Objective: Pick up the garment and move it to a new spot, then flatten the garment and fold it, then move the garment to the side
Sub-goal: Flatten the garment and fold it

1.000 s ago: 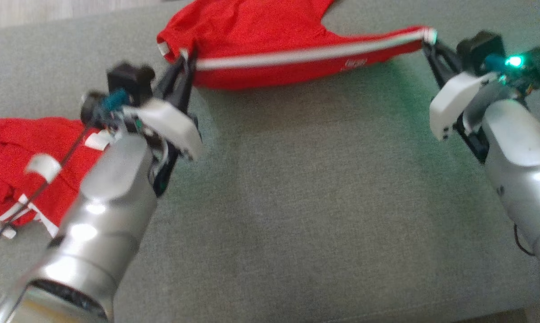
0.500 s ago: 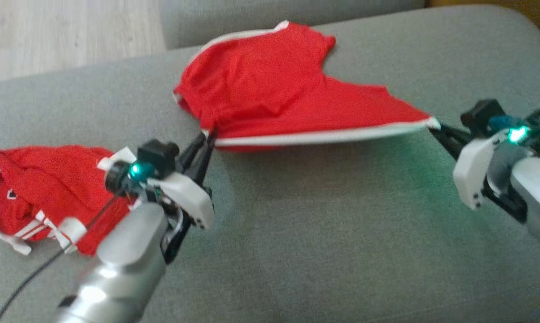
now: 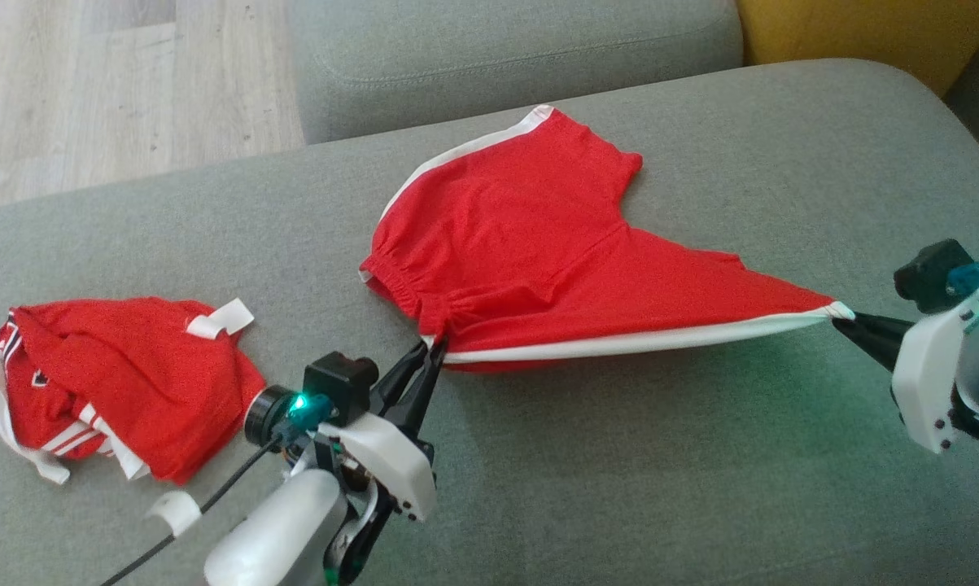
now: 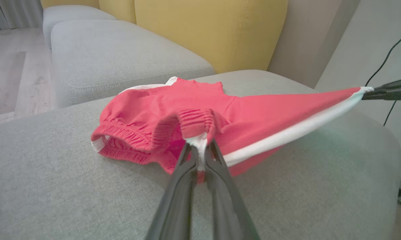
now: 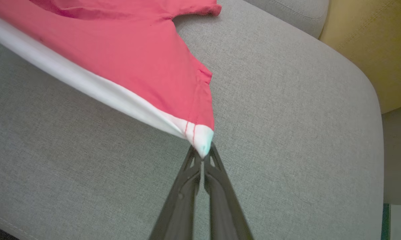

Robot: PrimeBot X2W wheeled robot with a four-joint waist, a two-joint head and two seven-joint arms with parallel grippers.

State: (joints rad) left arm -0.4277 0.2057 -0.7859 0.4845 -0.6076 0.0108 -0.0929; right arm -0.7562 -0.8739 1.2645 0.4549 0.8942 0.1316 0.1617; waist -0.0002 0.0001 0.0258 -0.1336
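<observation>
Stretching the garment point(image 3: 530, 244), left gripper point(image 3: 432, 352) and right gripper point(image 3: 843, 323) jaws pinch its ends; crumpled red clothes point(image 3: 123, 382) lie nearby.

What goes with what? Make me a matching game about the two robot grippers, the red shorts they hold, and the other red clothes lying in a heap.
Things:
1. left gripper
2. right gripper
3. red shorts
4. crumpled red garment

States:
A. lies in a heap on the grey cushion, with nothing touching it
B. jaws shut on the white-tipped leg corner
C. stretched between both grippers, far part resting on the cushion
D. jaws shut on the elastic waistband

Pairs: 1-D, 2-B, 3-C, 4-A
</observation>
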